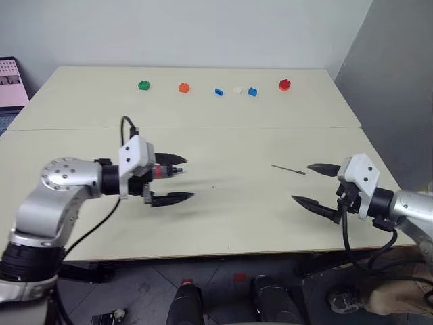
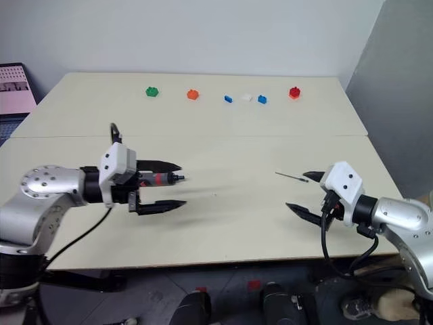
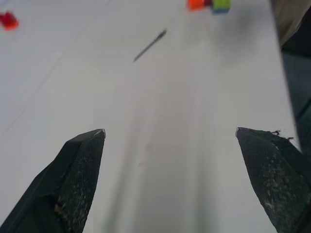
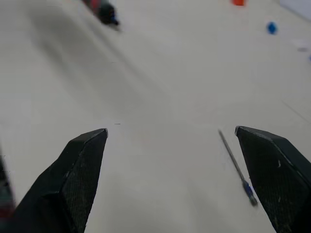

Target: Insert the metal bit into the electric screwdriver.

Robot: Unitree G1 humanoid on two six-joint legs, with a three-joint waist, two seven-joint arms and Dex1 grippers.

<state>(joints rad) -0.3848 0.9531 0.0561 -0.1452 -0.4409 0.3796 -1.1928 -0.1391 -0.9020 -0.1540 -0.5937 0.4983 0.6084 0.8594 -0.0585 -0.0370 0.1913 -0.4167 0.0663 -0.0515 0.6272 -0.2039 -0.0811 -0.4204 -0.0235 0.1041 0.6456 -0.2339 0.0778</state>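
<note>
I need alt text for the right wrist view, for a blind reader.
The right tool's two black fingers stand open above a pale table, with the thin metal bit lying near one finger. The electric screwdriver's tip shows farther off.

Both arms reach in over the counter (image 1: 223,223) from opposite sides, the left gripper (image 1: 174,179) and the right gripper (image 1: 313,184) pointing inward toward each other, each with its fingers spread wide apart.
</note>
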